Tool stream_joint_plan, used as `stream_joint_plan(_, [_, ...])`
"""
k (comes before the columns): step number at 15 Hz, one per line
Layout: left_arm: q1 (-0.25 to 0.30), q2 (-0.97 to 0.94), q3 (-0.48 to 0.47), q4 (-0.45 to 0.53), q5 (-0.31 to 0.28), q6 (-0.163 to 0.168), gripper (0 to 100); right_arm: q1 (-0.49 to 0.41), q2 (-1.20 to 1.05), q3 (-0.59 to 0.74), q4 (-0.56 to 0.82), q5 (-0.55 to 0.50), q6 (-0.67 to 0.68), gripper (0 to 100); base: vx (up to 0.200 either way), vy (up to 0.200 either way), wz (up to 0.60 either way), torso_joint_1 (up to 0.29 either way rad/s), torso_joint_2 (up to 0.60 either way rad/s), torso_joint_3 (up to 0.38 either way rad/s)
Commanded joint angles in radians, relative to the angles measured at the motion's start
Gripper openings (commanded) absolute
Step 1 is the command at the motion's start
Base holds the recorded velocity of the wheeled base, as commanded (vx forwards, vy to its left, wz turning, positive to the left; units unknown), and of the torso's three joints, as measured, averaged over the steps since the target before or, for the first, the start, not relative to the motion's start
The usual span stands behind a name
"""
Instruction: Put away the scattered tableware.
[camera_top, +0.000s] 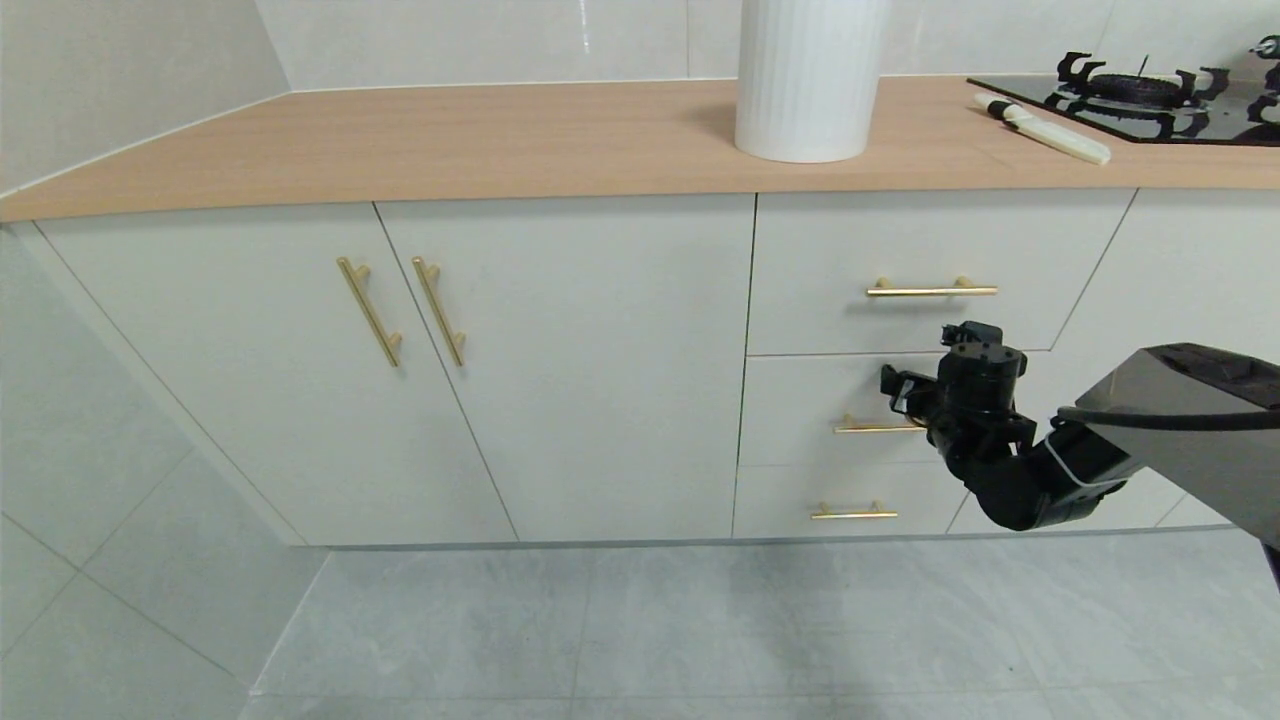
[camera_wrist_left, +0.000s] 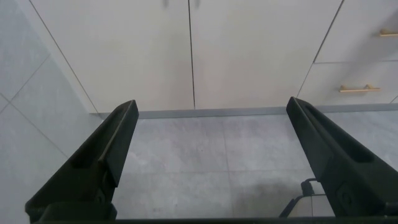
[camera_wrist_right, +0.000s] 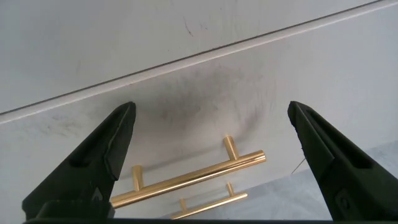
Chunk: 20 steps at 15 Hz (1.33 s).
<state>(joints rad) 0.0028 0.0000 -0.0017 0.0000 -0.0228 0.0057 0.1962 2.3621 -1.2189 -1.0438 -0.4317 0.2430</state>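
A white utensil with a dark tip (camera_top: 1040, 128) lies on the wooden countertop (camera_top: 500, 140) beside the hob. My right gripper (camera_top: 920, 372) is open and hovers close in front of the middle drawer (camera_top: 800, 410), just above its gold handle (camera_top: 875, 427). From the right wrist, that handle (camera_wrist_right: 199, 174) sits between and below the spread fingers (camera_wrist_right: 112, 149), untouched. My left gripper (camera_wrist_left: 211, 109) is open and empty, low over the floor and facing the base of the cabinet doors (camera_wrist_left: 193, 56).
A tall white ribbed canister (camera_top: 808, 80) stands on the counter. A black gas hob (camera_top: 1150, 95) is at the far right. Three stacked drawers have gold handles, top (camera_top: 932, 290) and bottom (camera_top: 853, 514); all are closed. Two cabinet doors (camera_top: 400, 370) are to the left.
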Motion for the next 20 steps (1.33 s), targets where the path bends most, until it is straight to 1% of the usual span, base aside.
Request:
stream_joint_plan(1, [0.000, 0.000, 0.000, 0.000, 0.001, 0.000, 100, -0.001, -0.018, 0.012, -0.004, -0.002, 0.001, 100, 0.000, 0.000, 0.00, 0.000, 0.00, 0.000])
stream_joint_plan(2, [0.000, 0.000, 0.002, 0.000, 0.000, 0.000, 100, -0.001, -0.055, 0.049, -0.002, -0.005, 0.001, 100, 0.000, 0.000, 0.00, 0.000, 0.00, 0.000])
stream_joint_plan(3, [0.000, 0.000, 0.000, 0.000, 0.000, 0.000, 100, -0.001, -0.107, 0.113, -0.004, -0.004, 0.001, 100, 0.000, 0.000, 0.00, 0.000, 0.00, 0.000])
stream_joint_plan(5, [0.000, 0.000, 0.000, 0.000, 0.001, 0.000, 100, 0.003, -0.271, 0.277, -0.004, 0.005, -0.001, 100, 0.000, 0.000, 0.00, 0.000, 0.00, 0.000])
stream_joint_plan(8, [0.000, 0.000, 0.000, 0.000, 0.000, 0.000, 100, 0.002, -0.583, 0.483, -0.004, 0.004, -0.001, 100, 0.000, 0.000, 0.00, 0.000, 0.00, 0.000])
stream_joint_plan(10, [0.000, 0.000, 0.000, 0.000, 0.000, 0.000, 100, 0.002, -0.827, 0.627, -0.001, 0.004, -0.025, 100, 0.000, 0.000, 0.00, 0.000, 0.00, 0.000])
stream_joint_plan(14, [0.000, 0.000, 0.000, 0.000, 0.000, 0.000, 100, 0.003, -1.305, 0.954, 0.010, 0.005, -0.234, 100, 0.000, 0.000, 0.00, 0.000, 0.00, 0.000])
stream_joint_plan(15, [0.000, 0.002, 0.002, 0.000, 0.001, 0.000, 100, 0.003, -1.406, 1.018, 0.019, 0.001, -0.297, 100, 0.000, 0.000, 0.00, 0.000, 0.00, 0.000])
stream_joint_plan(16, [0.000, 0.000, 0.000, 0.000, 0.000, 0.000, 100, 0.002, -1.477, 1.047, 0.042, -0.005, -0.338, 100, 0.000, 0.000, 0.00, 0.000, 0.00, 0.000])
stream_joint_plan(17, [0.000, 0.000, 0.000, 0.000, 0.000, 0.000, 100, -0.004, -1.586, 1.064, 0.130, -0.022, -0.389, 100, 0.000, 0.000, 0.00, 0.000, 0.00, 0.000])
stream_joint_plan(18, [0.000, 0.000, 0.000, 0.000, 0.000, 0.000, 100, -0.004, -1.586, 1.064, 0.130, -0.022, -0.389, 100, 0.000, 0.000, 0.00, 0.000, 0.00, 0.000])
stream_joint_plan(19, [0.000, 0.000, 0.000, 0.000, 0.000, 0.000, 100, -0.044, -1.811, 1.036, 0.416, -0.073, -0.407, 100, 0.000, 0.000, 0.00, 0.000, 0.00, 0.000])
stream_joint_plan(20, [0.000, 0.000, 0.000, 0.000, 0.000, 0.000, 100, -0.057, -1.894, 1.023, 0.519, -0.070, -0.409, 100, 0.000, 0.000, 0.00, 0.000, 0.00, 0.000])
